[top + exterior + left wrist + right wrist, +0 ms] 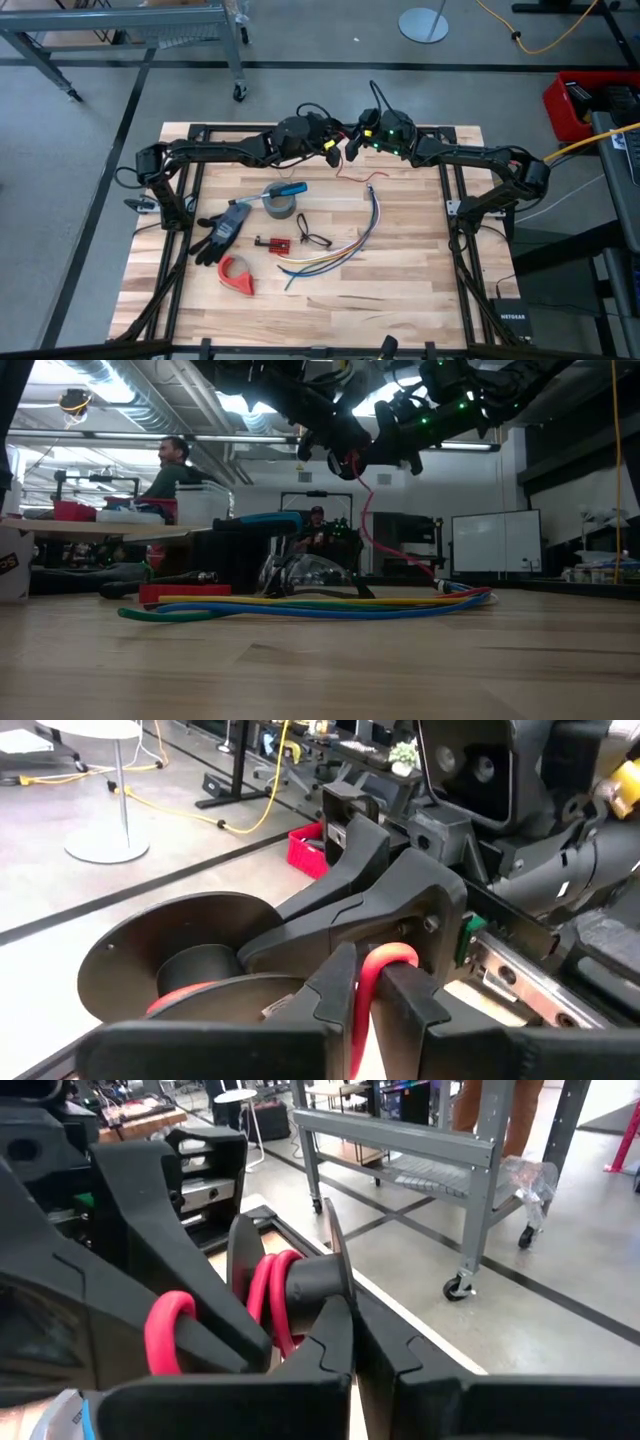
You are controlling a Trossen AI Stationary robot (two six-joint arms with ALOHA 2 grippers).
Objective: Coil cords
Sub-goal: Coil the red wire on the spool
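Note:
Both arms meet above the table's far middle. A thin red wire (pixel 372 525) hangs from them, its lower end on the table (pixel 365 178). Part of it is wound on the hub of a black two-disc spool (pixel 290 1285), seen also in the left wrist view as the spool (pixel 190 970). My left gripper (pixel 368 978), which shows in the high view as the left gripper (pixel 333 152), is shut on the wire beside the spool. My right gripper (pixel 357 1335), in the high view the right gripper (pixel 352 147), is shut on the spool. My left gripper pinches the red wire (pixel 366 982) between its two fingers, on a stretch that bends over in an arch close to the spool. The fingers lie nearly level. The wire is clear of the table here and hangs slack below. My right gripper pinches the rim of one spool disc (pixel 335 1275) between its two fingers. The fingers lie nearly level and meet the disc edge-on. The spool is lifted clear of the table, its axle about level, with red turns (pixel 270 1295) around the hub.
On the table lie a grey tape roll (pixel 280 206), a blue-handled screwdriver (pixel 290 188), a black glove (pixel 224 232), a red tape dispenser (pixel 237 274), a pair of clear safety glasses and a bundle of multicoloured wires (pixel 345 245). People sit in the room beyond.

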